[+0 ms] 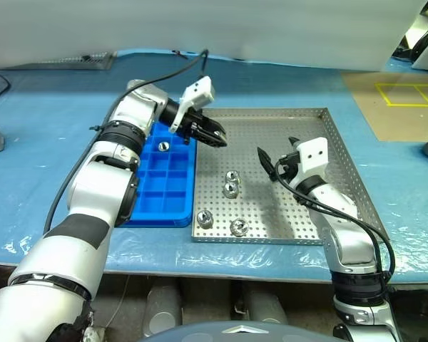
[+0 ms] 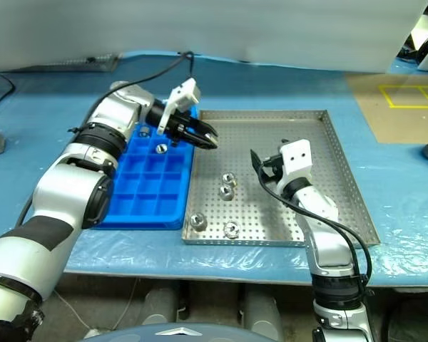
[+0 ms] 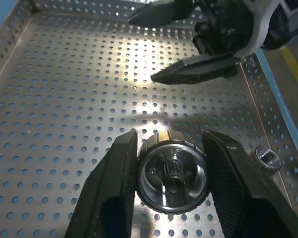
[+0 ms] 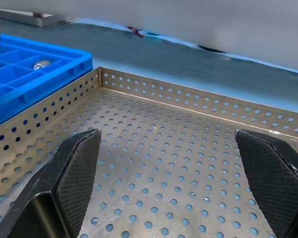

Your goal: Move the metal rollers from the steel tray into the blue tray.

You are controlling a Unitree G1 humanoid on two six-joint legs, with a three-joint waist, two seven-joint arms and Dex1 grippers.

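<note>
My left gripper [image 1: 215, 135] hangs over the far-left corner region of the steel tray [image 1: 271, 121], right beside the blue tray [image 1: 164, 192]. It is shut on one metal roller [image 3: 172, 176], gripped between both fingers. Several more rollers [image 1: 232, 176] lie on the steel tray's perforated floor near its front left. Several rollers sit in far compartments of the blue tray. Over the middle of the steel tray my right gripper [image 1: 277, 153] is held wide open and level, with nothing between its fingers [image 4: 72, 168].
Both trays rest side by side on a blue plastic sheet [image 1: 50, 135] covering the table. A black cable [image 1: 164, 75] runs from my left wrist toward the back. Yellow tape marks [image 1: 406, 92] lie at the far right.
</note>
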